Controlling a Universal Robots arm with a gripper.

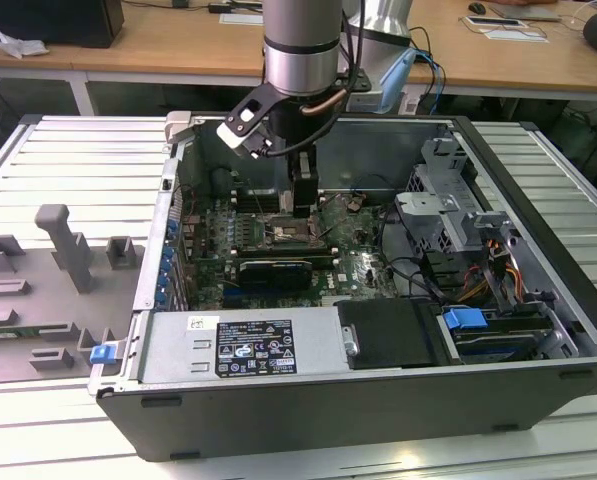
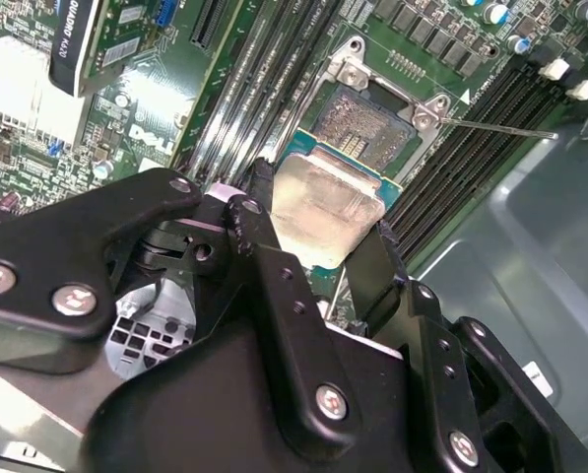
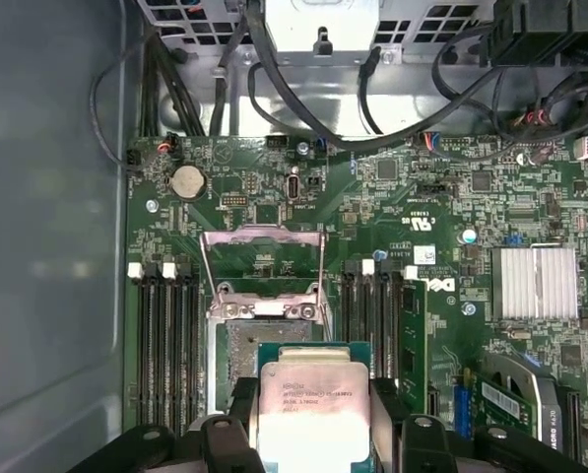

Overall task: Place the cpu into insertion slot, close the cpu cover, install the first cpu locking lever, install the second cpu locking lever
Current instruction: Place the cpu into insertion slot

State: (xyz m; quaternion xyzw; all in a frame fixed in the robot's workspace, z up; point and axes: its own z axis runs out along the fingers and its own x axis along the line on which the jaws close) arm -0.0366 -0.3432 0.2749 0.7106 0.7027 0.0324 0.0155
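Black gripper linkages sit closest to the lens in both wrist views. The fingers are clamped on two opposite edges of the cpu, silvery face toward the cameras.

Findings, by size:

1. Computer case: lies on its side on the ribbed bench, side panel off. The arm reaches down into it, and the gripper hangs over the middle of the board.
2. Motherboard: green and flat on the case floor, with banks of long memory slots on either side of the socket.
3. Cpu cover: the silvery frame is swung open away from the socket. Green board shows through its square window.
4. Insertion slot: dark square socket with a metal rim, uncovered, its contact field exposed. In the second wrist view the insertion slot lies just beyond the chip.
5. Cpu: held in the gripper directly beside the socket, overlapping its near edge. Not seated. Whether it touches the rim cannot be judged.
6. Thin metal rod: sticks out from the socket's corner across the adjacent memory slots.
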